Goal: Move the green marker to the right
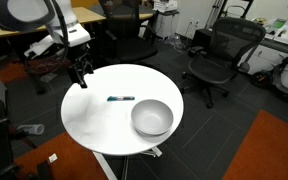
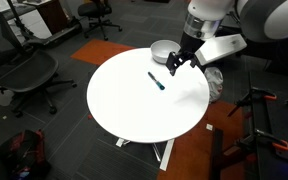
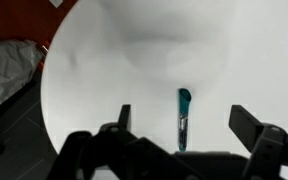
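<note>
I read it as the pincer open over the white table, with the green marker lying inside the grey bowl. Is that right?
Not quite. The green marker lies on the bare table beside the grey bowl, not in it, as an exterior view shows. The pincer is open.

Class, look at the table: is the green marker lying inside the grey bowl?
No, in an exterior view the green marker lies flat on the white table, apart from the grey bowl.
</note>
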You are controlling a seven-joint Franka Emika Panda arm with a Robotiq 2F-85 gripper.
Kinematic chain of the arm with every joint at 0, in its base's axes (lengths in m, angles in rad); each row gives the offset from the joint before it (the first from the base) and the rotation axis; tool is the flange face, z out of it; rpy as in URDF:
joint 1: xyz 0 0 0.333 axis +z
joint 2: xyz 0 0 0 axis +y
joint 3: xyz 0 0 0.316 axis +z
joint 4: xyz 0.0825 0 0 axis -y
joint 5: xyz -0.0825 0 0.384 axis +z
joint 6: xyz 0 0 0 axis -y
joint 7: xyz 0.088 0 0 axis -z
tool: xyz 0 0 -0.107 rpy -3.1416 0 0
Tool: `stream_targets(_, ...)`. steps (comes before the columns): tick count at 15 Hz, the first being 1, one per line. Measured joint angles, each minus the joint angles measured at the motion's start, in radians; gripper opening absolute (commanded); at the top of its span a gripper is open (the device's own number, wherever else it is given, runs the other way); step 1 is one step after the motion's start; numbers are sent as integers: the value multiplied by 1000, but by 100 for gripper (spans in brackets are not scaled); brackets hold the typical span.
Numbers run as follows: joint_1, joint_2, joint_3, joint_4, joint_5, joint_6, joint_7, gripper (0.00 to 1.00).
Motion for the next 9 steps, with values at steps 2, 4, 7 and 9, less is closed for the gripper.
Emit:
stream_targets(2,20,65,-37,59,32,4,-15,100)
stream_targets(4,36,127,-61,120,85,5,-55,100)
stream_targets(7,49,212,-78,205,160,5,-135,100)
stream_targets(9,57,263,-90,255,196,5,-187,100)
